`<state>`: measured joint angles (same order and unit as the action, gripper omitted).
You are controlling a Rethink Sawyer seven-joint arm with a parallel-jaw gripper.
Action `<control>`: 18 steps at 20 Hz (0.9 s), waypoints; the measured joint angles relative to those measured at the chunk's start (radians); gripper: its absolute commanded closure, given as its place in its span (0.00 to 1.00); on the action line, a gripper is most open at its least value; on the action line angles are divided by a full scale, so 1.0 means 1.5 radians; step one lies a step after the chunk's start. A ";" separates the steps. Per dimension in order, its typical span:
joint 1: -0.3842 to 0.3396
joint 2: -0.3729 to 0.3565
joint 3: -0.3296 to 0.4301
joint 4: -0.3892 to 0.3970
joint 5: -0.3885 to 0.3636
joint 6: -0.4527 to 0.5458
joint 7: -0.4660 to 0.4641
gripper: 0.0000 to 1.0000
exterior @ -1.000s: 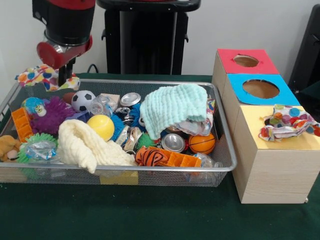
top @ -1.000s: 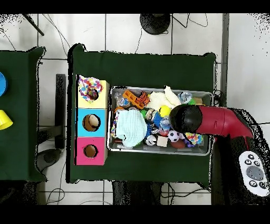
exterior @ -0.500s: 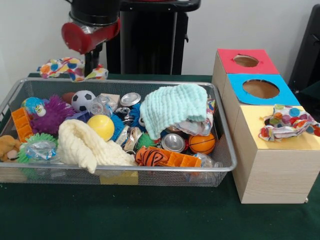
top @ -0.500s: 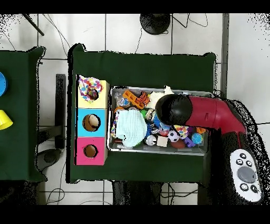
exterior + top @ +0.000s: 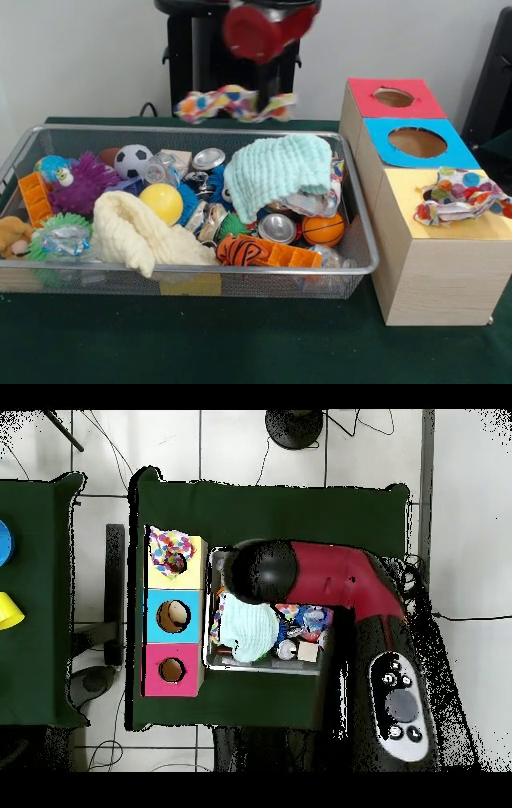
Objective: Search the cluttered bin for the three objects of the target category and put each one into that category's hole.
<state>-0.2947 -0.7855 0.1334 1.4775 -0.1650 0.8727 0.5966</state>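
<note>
Cloth patterned in coloured dots is hanging from the gripper, and you are seeing the fingers closed on its middle while both ends are spreading out to either side of them, above the far rim of the wire bin. In the front view the arm's red end is sitting directly over the fingers. Well to one side of the fingers and lower, a second dotted cloth is lying bunched over the hole of the yellow box, with part of it drooping over the box's edge. The blue box and the red box are standing in a row behind it, each showing an open round hole. Below the fingers, the mint green cloth is draping over cans and a small basketball inside the bin. Farther along the bin from the fingers, a cream cloth is lying beside a yellow ball, a soccer ball and a purple spiky toy. From overhead you are seeing the arm covering much of the bin, its dark round end just beside the yellow box.
</note>
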 measured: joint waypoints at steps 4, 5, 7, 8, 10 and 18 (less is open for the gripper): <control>0.054 -0.006 -0.001 -0.022 0.041 0.000 0.039 1.00; 0.065 -0.006 -0.001 -0.027 0.048 0.000 0.048 1.00; 0.099 -0.004 -0.004 -0.048 0.070 0.000 0.080 1.00; 0.109 -0.002 -0.005 -0.057 0.075 0.000 0.091 1.00; 0.137 0.010 -0.011 -0.093 0.087 0.003 0.125 1.00; 0.194 0.103 -0.024 -0.277 0.114 0.037 0.245 1.00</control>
<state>-0.0037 -0.6315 0.0976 1.0625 0.0054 0.9280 0.9646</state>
